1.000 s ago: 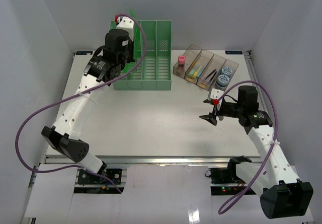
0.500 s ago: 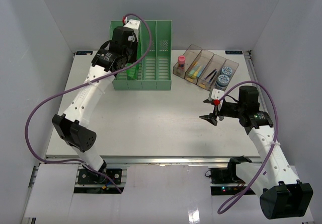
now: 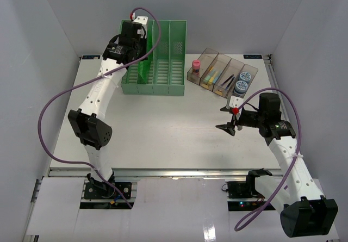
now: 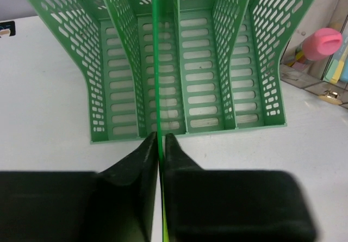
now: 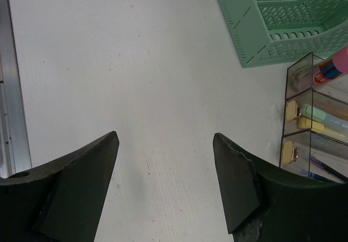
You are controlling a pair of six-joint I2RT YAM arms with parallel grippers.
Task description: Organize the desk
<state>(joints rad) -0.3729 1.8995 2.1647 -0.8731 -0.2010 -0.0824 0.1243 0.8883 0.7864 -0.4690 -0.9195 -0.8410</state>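
The desk (image 3: 163,144) is a wide white tabletop. My left gripper (image 3: 137,42) is shut on a thin bright green folder (image 3: 142,70) and holds it upright over the left part of the green slotted file rack (image 3: 163,62). In the left wrist view the folder (image 4: 156,62) runs edge-on between my closed fingertips (image 4: 159,140), in line with a divider of the rack (image 4: 201,79). My right gripper (image 3: 223,118) is open and empty above the bare desk, right of centre; its jaws stand wide apart in the right wrist view (image 5: 166,141).
A clear compartment organizer (image 3: 223,74) stands at the back right, holding a pink-capped glue stick (image 3: 196,64), highlighters, pens and blue tape rolls. It shows in the right wrist view (image 5: 312,122) too. Grey walls enclose the desk; a metal rail (image 3: 163,171) runs along the near edge.
My left arm has reached farther back and down, carrying the green folder over the file rack and lowering it towards a slot. The right arm has not moved.
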